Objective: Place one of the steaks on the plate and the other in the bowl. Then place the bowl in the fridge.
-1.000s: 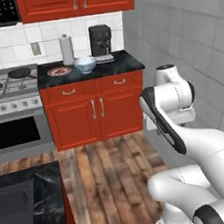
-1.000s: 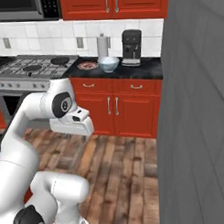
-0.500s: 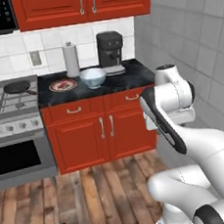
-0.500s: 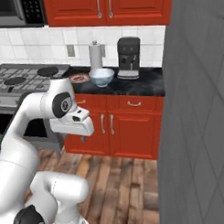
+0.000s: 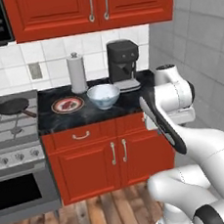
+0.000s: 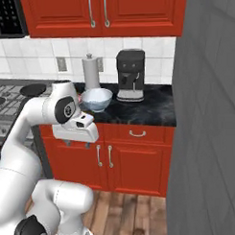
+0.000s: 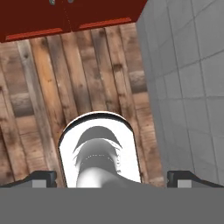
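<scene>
Steak on plate, bowl beside it
Gripper [image 7: 111,177] wide open and empty, bottom of frame; plate [image 5: 67,104] and bowl [image 5: 103,95] mid-left on the counter [image 5: 99,113].

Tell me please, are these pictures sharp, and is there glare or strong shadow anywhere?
Left base view: slightly soft, evenly lit; the bowl shows a pale sheen, the plate stays readable. Right base view: similar softness, faint reflections on the dark counter. Hand view: floor planks are sharp, with no hard shadows; the open gripper sits at the bottom edge.

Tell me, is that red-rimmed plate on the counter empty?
No. The plate carries a dark red steak, beside the bowl.
</scene>
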Controlling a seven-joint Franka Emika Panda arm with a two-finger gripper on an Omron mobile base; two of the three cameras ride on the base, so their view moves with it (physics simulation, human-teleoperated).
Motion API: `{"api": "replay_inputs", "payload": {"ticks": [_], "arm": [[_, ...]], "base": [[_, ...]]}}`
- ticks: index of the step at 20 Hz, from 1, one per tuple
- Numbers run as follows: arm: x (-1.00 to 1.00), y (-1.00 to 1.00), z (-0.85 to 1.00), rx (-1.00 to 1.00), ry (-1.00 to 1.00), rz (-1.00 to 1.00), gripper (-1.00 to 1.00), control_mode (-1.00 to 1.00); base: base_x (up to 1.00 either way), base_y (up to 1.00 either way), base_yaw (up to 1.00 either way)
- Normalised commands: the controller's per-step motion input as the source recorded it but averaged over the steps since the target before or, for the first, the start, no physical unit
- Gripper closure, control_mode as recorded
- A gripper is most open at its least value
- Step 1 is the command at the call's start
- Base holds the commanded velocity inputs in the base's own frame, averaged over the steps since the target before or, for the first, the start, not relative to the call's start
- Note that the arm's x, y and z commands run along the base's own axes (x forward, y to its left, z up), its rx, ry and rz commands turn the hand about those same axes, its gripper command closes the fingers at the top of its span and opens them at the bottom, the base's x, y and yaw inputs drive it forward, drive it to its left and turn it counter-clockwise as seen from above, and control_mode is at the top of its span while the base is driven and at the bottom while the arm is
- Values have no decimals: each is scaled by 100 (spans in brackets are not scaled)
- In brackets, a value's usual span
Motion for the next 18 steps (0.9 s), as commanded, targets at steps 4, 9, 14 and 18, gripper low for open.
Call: {"api": "replay_inputs", "payload": {"ticks": [4, 9, 14, 18], "arm": [[0, 0, 0, 0, 0, 0, -100, 100], [0, 0, 0, 0, 0, 0, -100, 100], [0, 0, 0, 0, 0, 0, -100, 100], [0, 0, 0, 0, 0, 0, -100, 100]], "base": [[100, -21, 0], [81, -38, -3], [14, -19, -2], [12, 3, 0]]}}
